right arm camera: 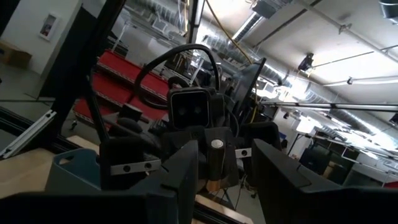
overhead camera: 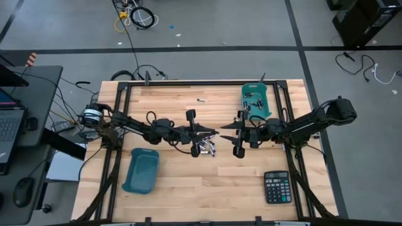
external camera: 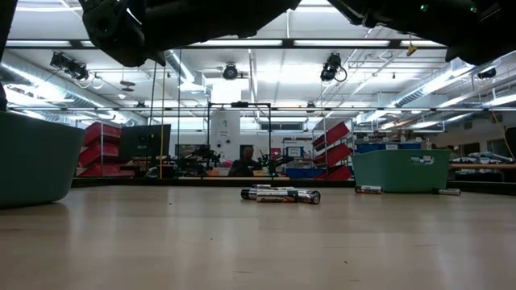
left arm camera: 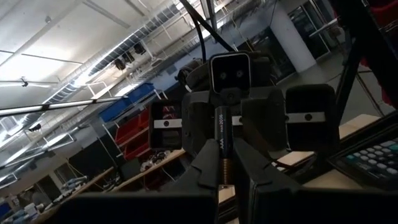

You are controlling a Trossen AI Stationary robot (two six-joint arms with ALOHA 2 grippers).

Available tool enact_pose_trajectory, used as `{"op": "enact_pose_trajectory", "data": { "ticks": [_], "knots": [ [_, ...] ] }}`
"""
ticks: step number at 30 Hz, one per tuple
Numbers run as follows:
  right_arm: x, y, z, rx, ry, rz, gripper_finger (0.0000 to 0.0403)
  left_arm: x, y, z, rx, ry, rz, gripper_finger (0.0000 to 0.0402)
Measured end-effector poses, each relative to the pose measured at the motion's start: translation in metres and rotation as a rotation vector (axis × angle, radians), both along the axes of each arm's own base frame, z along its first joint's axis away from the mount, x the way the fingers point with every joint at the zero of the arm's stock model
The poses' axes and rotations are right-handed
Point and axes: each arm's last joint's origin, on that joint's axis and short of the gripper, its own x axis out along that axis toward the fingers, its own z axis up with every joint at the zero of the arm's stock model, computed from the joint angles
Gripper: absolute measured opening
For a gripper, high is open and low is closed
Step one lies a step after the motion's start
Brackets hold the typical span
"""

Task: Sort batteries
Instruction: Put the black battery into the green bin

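Both arms meet above the table's middle, their grippers facing each other. My left gripper (overhead camera: 214, 133) is shut on one battery (left arm camera: 222, 134), black and copper, which sticks out toward my right gripper (overhead camera: 223, 134). The battery's round free end (right arm camera: 216, 144) shows in the right wrist view. My right gripper (right arm camera: 224, 157) is open, with its fingers wide apart on either side of that end and clear of it. A small pile of batteries (overhead camera: 205, 149) lies on the wood under the grippers. It also shows in the low view (external camera: 280, 195). My left gripper pinches the battery between its two fingers by the rear part (left arm camera: 223, 165). The battery lies along the fingers, not across them, and its front part juts out past their tips. The fingers come from the table's left side, slanting a little upward. The battery is lifted clear of the table.
A teal bin (overhead camera: 257, 110) holding some batteries stands at the far right. A second teal bin (overhead camera: 141, 171) sits near left. A black calculator (overhead camera: 277, 187) lies near right. One battery (overhead camera: 201, 100) lies alone toward the far edge. Black frame rails run along both sides.
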Motion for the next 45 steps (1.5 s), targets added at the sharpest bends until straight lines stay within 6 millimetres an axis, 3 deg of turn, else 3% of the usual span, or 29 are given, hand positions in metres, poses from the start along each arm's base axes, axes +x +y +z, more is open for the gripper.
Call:
{"op": "enact_pose_trajectory", "data": {
  "ticks": [23,40,45],
  "knots": [
    [0.0,-0.001,0.0,0.022,0.0,0.004,0.0135,0.001,0.005,-0.004,-0.052,0.04,0.028,0.0012],
    [0.006,-0.007,0.009,0.045,-0.018,0.019,0.0135,0.006,0.006,0.006,-0.046,0.004,0.014,0.0012],
    [0.006,-0.007,0.009,0.046,-0.019,0.019,0.0135,0.011,0.005,0.017,-0.045,-0.024,-0.006,0.0012]
  ]
}}
